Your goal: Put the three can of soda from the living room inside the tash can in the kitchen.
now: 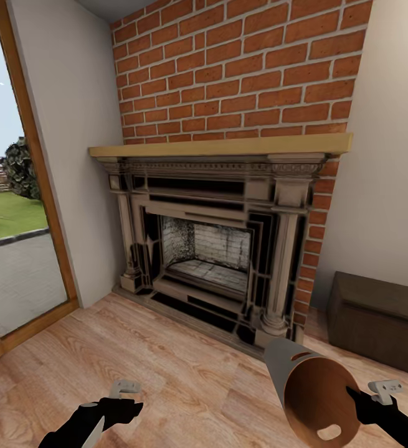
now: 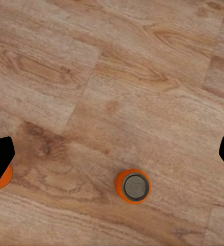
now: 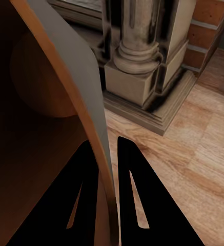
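The right gripper [image 3: 107,169] pinched the bin's [image 1: 309,389] rim, tilted before the fireplace [image 1: 216,249]. The left gripper [image 2: 112,154] hung open over an orange can [image 2: 132,186] standing on the floor [image 2: 112,77].

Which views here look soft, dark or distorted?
Head view: evenly lit, sharp, straight edges lean toward the corners. Left wrist view: soft plank floor, orange can casting hardly any shadow. Right wrist view: trash can interior very dark, right gripper fingers pure black silhouettes.
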You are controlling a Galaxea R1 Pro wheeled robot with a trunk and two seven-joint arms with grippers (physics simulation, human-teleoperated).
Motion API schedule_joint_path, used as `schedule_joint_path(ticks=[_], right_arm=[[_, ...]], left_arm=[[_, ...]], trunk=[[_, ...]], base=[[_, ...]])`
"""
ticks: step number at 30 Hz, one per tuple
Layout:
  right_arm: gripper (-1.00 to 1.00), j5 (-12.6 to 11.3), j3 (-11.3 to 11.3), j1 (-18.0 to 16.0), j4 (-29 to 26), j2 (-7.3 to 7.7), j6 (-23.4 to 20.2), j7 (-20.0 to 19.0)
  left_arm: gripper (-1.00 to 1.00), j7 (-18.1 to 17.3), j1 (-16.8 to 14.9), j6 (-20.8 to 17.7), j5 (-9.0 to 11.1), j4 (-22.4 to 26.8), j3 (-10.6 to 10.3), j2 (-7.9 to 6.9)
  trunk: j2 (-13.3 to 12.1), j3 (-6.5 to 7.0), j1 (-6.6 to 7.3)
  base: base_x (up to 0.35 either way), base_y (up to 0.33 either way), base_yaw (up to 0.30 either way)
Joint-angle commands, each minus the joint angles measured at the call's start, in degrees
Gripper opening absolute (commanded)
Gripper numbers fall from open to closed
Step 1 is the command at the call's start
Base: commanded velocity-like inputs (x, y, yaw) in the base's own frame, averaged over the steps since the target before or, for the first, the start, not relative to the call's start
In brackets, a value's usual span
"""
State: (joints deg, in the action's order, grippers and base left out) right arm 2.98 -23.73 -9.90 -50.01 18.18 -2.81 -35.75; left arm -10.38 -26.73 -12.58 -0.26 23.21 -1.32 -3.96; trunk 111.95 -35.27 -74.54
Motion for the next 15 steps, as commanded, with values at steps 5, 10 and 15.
schedule_joint_path(ticks=[5, 10, 15], right_arm=[[-1.00, -0.5, 0.0, -0.1, -0.1, -0.11, -0.1, -0.3], [-1.00, -0.6, 0.0, 0.0, -0.1, -0.14, -0.1, -0.3], [-1.00, -0.4, 0.1, 0.0, -0.1, -0.16, -0.1, -0.3]], left_arm=[[1.00, 0.0, 0.0, 0.0, 0.0, 0.0, 0.0, 0.00], [1.00, 0.0, 0.0, 0.0, 0.0, 0.0, 0.0, 0.00], [1.00, 0.0, 0.0, 0.0, 0.0, 0.0, 0.0, 0.00]], trunk=[[0.0, 0.04, 0.00], [0.0, 0.27, 0.00], [0.0, 0.36, 0.00]], base=[[0.017, 0.005, -0.004], [0.003, -0.033, -0.100], [0.001, -0.050, -0.052]])
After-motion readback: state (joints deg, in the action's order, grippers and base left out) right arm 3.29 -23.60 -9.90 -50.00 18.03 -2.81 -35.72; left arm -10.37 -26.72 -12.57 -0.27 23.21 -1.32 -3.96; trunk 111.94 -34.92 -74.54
